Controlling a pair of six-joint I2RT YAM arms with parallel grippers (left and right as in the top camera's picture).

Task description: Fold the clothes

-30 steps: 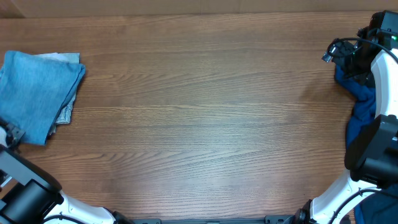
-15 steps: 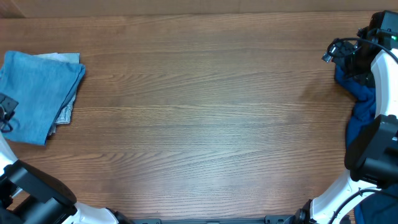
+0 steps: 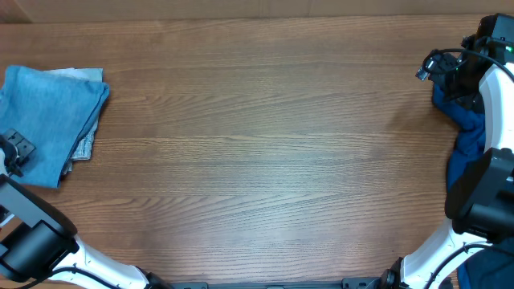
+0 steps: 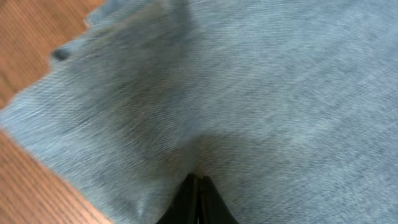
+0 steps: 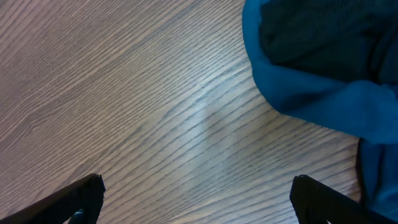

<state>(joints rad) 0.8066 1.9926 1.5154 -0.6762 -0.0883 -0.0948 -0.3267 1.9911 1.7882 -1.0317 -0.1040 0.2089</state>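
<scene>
**Denim at one hand, blue top at the other**

Seen from overhead, the left hand (image 3: 14, 152) sits over the near edge of a folded bundle of pale denim jeans (image 3: 50, 112). A paler, greyer layer peeks out along the bundle's far side. From that height the fingers are too small to read.

The left wrist camera fills the gap. The two dark fingertips (image 4: 198, 190) are pressed together, and denim weave spreads out in front of them in every direction. A shallow crease runs into the tips. Whether any cloth is caught between them cannot be told. A strip of wooden surface (image 3: 257, 152) shows off to one side of that hand.

Across the surface, the overhead view shows the right arm bent over a deep-blue top (image 3: 467, 132), which hides the fingers. The right wrist view shows the right hand (image 5: 196, 183) spread wide and holding nothing. Bare wood lies between its fingers, and the blue top sits bunched ahead of it and off to one side, clear of both fingers.
</scene>
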